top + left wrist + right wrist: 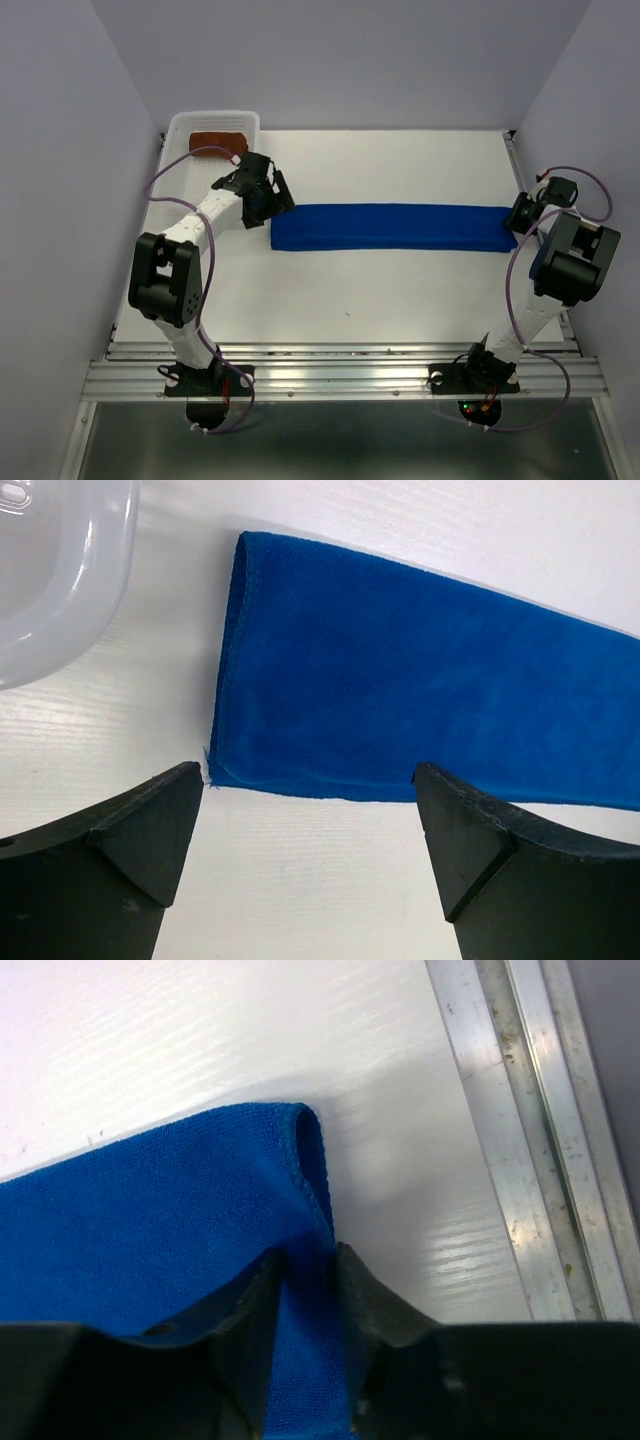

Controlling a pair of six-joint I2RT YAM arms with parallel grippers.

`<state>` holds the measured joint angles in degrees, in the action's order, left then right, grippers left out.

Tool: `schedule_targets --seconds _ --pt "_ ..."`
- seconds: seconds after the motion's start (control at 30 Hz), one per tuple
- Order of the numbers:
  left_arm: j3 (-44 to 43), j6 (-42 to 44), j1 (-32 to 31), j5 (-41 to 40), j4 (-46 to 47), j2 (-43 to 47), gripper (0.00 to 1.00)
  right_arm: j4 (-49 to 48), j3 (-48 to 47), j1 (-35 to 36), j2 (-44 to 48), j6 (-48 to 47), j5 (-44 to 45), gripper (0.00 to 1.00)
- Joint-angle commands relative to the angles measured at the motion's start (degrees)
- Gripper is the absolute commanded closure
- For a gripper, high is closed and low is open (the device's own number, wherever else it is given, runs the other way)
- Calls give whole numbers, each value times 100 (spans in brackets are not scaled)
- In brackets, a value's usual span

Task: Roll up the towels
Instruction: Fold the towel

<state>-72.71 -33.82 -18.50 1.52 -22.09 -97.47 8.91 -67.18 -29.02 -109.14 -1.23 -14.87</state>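
The blue towel (390, 228) lies folded into a long narrow strip across the middle of the table. My right gripper (520, 213) is at its right end. In the right wrist view its jaws (308, 1255) pinch the raised edge of the blue towel (150, 1220). My left gripper (283, 200) hovers at the strip's left end. Its jaws (305, 775) stand wide open just short of the towel's (400, 680) near edge, with bare table between them. The rust-brown towel (218, 140) lies as a compact bundle inside the basket.
A white perforated basket (180, 125) stands at the back left corner, just behind the left gripper, and its clear rim (60, 570) shows in the left wrist view. Aluminium rails run along the table's right edge (520, 1160) and front edge (340, 375).
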Motion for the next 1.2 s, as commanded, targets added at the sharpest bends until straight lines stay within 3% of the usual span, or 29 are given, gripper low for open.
schedule_targets --seconds 0.0,0.27,0.53,0.77,0.9,1.0,1.17 --pt "-59 122 48 15 29 0 2 120 144 -8 86 -8 -95 71" --pt "-51 78 48 -46 -94 -9 2 94 100 -8 279 -166 327 99" --pt "178 -36 40 129 -24 -140 6 199 -216 -8 613 -395 854 99" --pt "82 -98 -180 340 283 -676 12 401 -445 -8 719 -658 609 99" --pt "-77 -212 -198 332 416 -984 19 524 -560 -8 728 -729 644 99" --pt "-164 -291 -198 200 398 -1168 32 577 -656 -8 745 -781 714 99" --pt "-121 -406 -206 138 451 -1265 46 718 -796 -8 701 -852 890 99"
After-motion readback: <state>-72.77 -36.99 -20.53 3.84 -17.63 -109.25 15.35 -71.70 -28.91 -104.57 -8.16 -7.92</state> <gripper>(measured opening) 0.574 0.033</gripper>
